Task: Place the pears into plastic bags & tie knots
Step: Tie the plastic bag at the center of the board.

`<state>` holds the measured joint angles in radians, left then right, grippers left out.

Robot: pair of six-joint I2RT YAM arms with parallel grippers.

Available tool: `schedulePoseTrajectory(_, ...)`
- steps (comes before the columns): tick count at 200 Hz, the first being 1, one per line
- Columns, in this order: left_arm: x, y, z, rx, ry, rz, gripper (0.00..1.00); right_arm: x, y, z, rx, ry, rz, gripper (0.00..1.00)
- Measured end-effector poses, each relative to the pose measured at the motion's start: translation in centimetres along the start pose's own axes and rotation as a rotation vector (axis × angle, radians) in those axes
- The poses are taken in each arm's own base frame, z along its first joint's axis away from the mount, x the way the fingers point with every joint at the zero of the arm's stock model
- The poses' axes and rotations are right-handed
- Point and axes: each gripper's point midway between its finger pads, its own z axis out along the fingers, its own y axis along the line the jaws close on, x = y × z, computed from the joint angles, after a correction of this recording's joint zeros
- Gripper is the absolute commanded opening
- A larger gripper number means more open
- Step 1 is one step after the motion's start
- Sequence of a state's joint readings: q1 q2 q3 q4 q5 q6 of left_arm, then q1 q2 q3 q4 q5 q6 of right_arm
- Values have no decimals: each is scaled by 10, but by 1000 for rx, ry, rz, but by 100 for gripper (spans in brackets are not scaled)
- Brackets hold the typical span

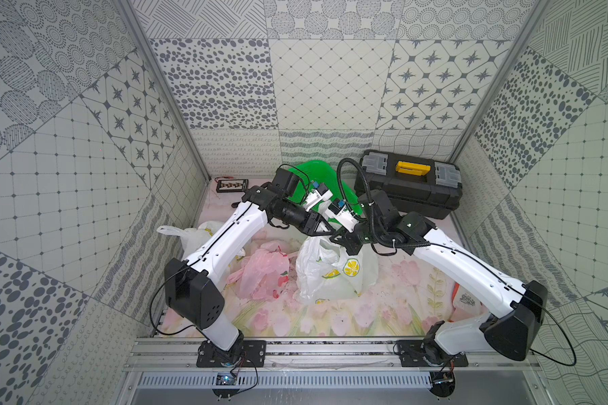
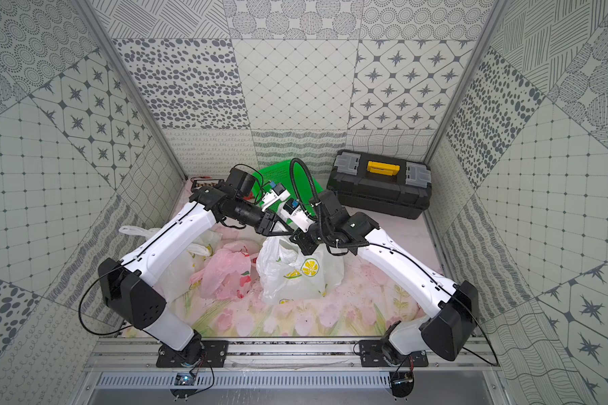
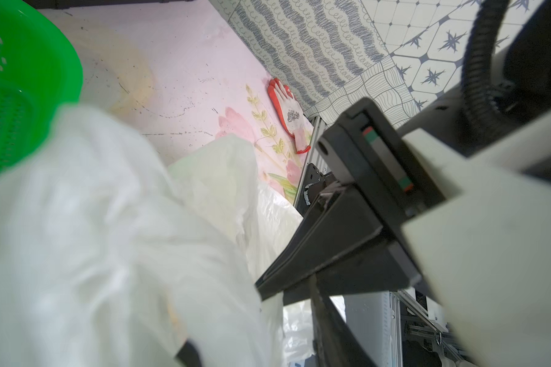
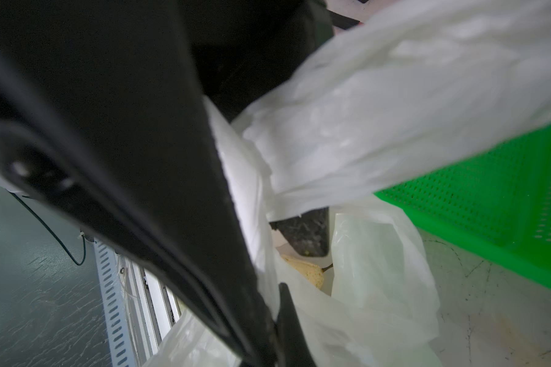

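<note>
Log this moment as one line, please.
stage: closing lemon-print bag | right gripper: shut on bag top | left gripper: at bag top, grip unclear | pear: inside bag | knot: none seen

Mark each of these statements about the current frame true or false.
1. The black toolbox has its lid shut. True.
2. The pink bag sits inside the green basket. False: it lies on the mat, beside the lemon-print bag.
3. A pear shows inside the lemon-print bag. True.
4. The glove lies on top of the black toolbox. False: it lies on the mat.
</note>
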<state>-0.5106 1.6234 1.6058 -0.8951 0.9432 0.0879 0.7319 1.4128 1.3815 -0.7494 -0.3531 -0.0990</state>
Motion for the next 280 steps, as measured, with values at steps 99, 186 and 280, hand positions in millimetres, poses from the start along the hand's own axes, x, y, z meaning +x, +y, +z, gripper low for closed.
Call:
schedulePoseTrajectory(99, 9, 4, 3, 3, 30, 13, 0, -14, -30, -25, -10, -93, 245, 47)
schedulePoseTrajectory(186, 18, -3, 13, 11, 63, 62, 0, -55, -49, -32, -204, -180, 744, 48)
schedulePoseTrajectory(280, 20, -6, 19, 7, 81, 84, 10, -65, -44, -23, -272, -169, 802, 3)
